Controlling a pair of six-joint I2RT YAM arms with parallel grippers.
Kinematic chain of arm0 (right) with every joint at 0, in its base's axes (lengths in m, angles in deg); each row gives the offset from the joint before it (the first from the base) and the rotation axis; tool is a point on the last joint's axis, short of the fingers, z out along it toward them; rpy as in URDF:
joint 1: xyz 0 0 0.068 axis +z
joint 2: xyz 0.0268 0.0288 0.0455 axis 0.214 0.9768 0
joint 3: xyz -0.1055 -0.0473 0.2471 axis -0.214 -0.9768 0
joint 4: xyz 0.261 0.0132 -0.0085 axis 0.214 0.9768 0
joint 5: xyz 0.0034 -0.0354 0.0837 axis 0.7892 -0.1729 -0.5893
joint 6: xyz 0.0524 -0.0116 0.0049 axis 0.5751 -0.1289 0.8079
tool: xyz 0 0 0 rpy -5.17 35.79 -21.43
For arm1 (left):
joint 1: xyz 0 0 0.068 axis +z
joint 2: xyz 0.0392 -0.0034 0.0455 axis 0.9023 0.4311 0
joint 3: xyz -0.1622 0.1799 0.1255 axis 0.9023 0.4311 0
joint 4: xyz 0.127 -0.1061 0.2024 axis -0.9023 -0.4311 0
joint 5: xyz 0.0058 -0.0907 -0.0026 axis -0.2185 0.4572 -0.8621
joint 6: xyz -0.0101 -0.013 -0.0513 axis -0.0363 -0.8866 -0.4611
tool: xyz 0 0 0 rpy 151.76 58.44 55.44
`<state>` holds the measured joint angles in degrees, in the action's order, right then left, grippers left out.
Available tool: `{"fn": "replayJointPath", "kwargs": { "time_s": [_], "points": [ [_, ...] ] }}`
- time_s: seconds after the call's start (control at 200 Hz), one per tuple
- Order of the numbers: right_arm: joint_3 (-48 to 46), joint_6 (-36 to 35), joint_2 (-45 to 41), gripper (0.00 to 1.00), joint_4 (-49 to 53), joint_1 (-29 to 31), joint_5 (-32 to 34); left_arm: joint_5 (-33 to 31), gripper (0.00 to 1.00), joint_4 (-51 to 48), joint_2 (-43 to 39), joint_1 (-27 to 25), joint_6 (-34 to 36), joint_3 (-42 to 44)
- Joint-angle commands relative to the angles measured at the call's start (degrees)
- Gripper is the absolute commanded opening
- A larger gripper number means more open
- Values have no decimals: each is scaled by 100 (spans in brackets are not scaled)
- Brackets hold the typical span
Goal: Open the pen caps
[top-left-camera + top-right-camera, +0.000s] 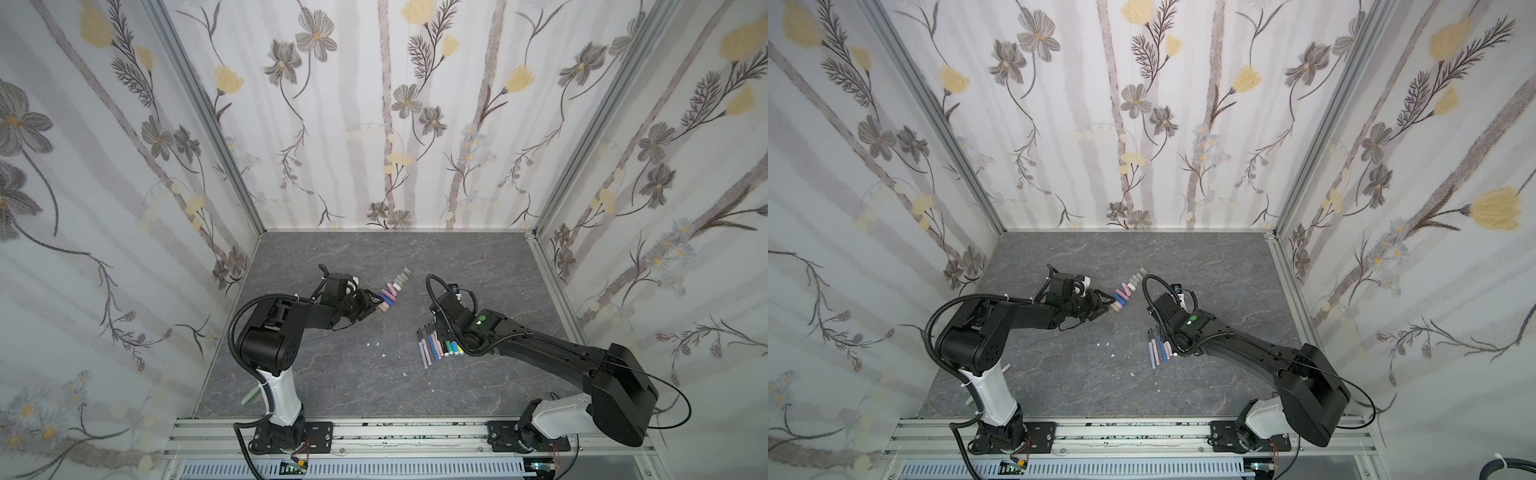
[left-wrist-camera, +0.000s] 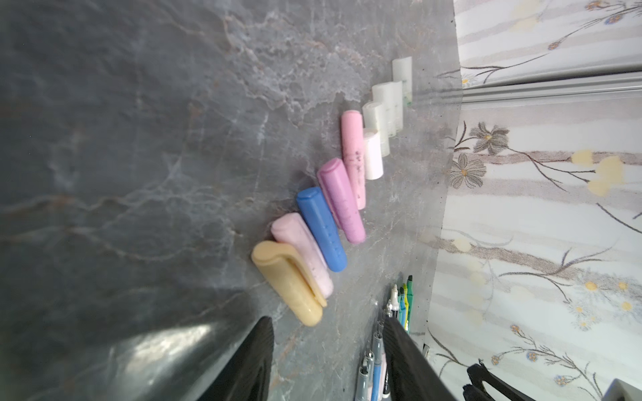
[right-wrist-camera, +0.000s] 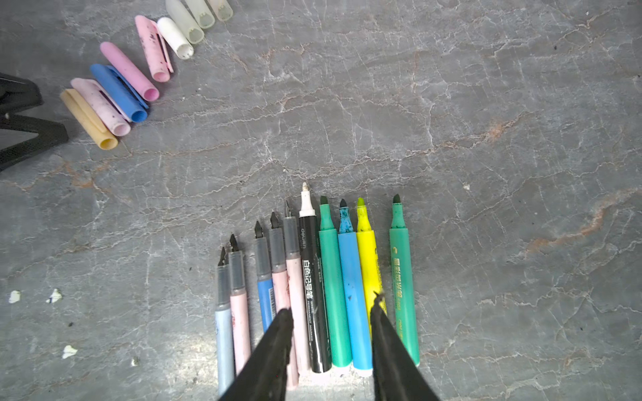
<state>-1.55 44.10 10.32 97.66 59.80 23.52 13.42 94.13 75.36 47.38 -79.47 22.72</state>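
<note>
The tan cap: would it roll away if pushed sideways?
The tan cap has a clip along its side, so it would probably rock rather than roll far. Its open end shows it is hollow, so it is likely light and easily flicked. It touches the pale pink cap, so a push could shift both.

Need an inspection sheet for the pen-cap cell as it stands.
Surface: grey marbled tabletop, veined.
Job's things: ten pen caps in a slanted row, all off; ten uncapped pens side by side.
Clutter: white scraps; pale green piece by left arm's base.
Grippers: left gripper jaws apart, empty, near tan cap; right gripper jaws apart above pens.
Cables: black hoses looped along both arms.
Surroundings: floral wallpaper walls, aluminium rail in front.
</note>
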Motion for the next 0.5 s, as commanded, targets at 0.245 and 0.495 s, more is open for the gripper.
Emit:
{"fn": "replayJointPath", "kwargs": {
  "time_s": [0.245, 0.495],
  "points": [
    [267, -630, -473, 68, -434, -461, -106, -564, 100, -1621, -2068, 519, 864, -116],
    [452, -977, -1026, 73, -660, -1718, -119, -2895, 100, -2262, -3597, 1239, 2397, -293]
  ]
}}
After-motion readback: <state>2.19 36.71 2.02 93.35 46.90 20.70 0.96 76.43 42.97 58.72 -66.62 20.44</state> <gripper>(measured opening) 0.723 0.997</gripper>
